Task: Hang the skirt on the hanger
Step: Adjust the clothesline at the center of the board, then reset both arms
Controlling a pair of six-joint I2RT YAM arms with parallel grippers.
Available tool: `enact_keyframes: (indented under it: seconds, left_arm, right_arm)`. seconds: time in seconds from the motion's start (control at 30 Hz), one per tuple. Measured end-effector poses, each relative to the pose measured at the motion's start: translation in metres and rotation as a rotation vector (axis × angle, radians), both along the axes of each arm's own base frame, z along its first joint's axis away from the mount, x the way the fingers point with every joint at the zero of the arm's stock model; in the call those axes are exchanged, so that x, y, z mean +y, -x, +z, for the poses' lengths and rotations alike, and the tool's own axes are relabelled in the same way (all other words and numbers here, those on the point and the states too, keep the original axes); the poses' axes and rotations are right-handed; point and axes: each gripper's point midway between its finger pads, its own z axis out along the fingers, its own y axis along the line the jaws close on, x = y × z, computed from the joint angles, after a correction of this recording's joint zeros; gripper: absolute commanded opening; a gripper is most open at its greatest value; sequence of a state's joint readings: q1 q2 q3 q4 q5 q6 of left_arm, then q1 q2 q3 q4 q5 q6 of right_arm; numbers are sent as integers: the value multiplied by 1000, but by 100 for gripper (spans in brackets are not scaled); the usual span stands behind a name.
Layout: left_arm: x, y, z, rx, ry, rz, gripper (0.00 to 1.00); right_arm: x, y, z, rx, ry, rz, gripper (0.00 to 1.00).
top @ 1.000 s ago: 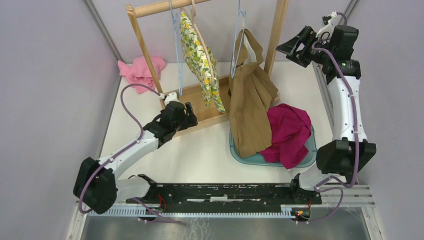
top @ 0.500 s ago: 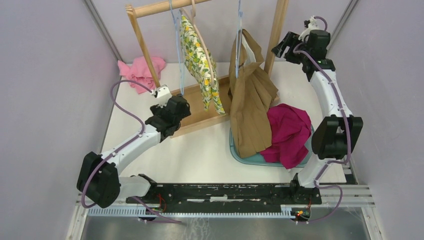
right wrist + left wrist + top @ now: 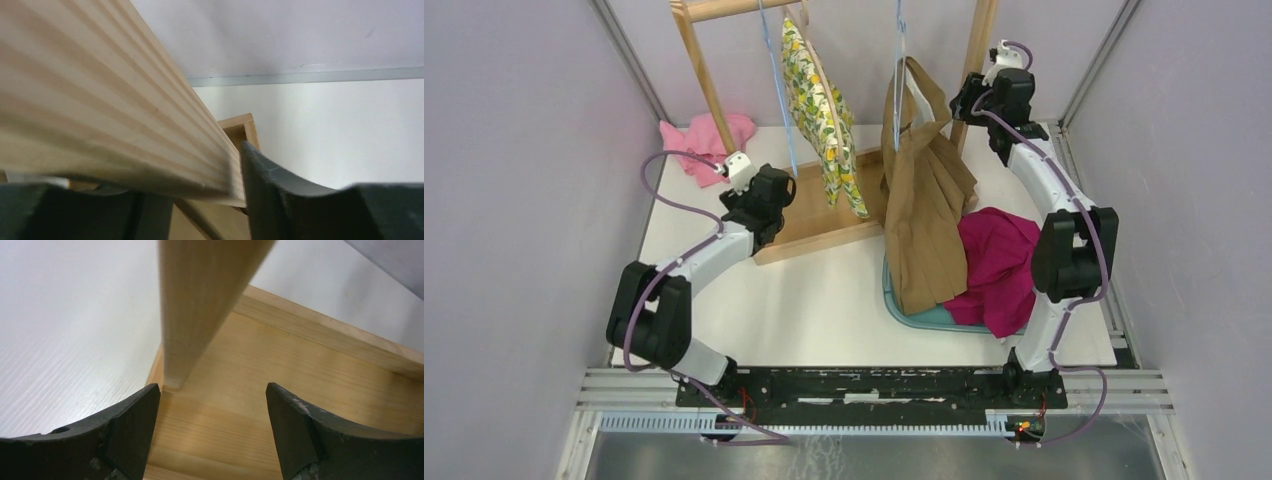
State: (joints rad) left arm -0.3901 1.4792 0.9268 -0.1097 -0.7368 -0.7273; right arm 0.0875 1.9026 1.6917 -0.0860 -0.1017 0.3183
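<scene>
Tub [image 3: 921, 320] beside the rack [image 3: 809, 215] held magenta cloth [image 3: 999, 265]; brown skirt [image 3: 924, 210] hung straight down into it. Left gripper [image 3: 213, 395] gaped; right gripper's [image 3: 972, 98] hold, couldn't tell.

top: overhead, whole table [image 3: 824, 300] | wrists: close on wooden rack [image 3: 814, 215], shared with top

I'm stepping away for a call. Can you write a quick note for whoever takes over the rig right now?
Left gripper: open, empty, at the foot of the rack's left post, over the rack base.
Right gripper: astride the rack's right post; cannot tell whether it is clamped.
Tan skirt: hangs from the light-blue hanger on the rack, hem reaching the teal basket, where a magenta garment lies.
Done: skirt looks hung.
Left: probably check it sits securely, then move both arms off the rack.
</scene>
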Motion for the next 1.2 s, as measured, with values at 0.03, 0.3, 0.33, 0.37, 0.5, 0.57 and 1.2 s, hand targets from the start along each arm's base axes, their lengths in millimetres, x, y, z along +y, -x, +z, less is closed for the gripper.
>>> enact_keyframes:
  seconds: [0.03, 0.3, 0.33, 0.37, 0.5, 0.57, 1.2]
  left_arm:
    - [0, -5, -1, -2, 6, 1, 76]
    - [1, -40, -14, 8, 39, -10, 68]
    - [0, -44, -14, 7, 43, -15, 67]
    - [0, -48, -14, 8, 42, -23, 67]
    - [-5, -69, -15, 6, 56, -52, 66]
    - [-8, -79, -17, 8, 62, -74, 65]
    - [-39, -88, -12, 40, 141, -243, 79]
  right_arm:
    - [1, -2, -2, -4, 10, -7, 40]
    - [-4, -6, -7, -64, 133, -51, 1]
    - [-6, -5, -7, -71, 134, -60, 1]
    - [-8, -4, -7, -77, 136, -70, 1]
    - [-17, 8, -7, -90, 146, -118, 1]
    - [-22, 14, -7, -92, 152, -142, 1]
    - [-50, 118, 33, 12, 119, -230, 56]
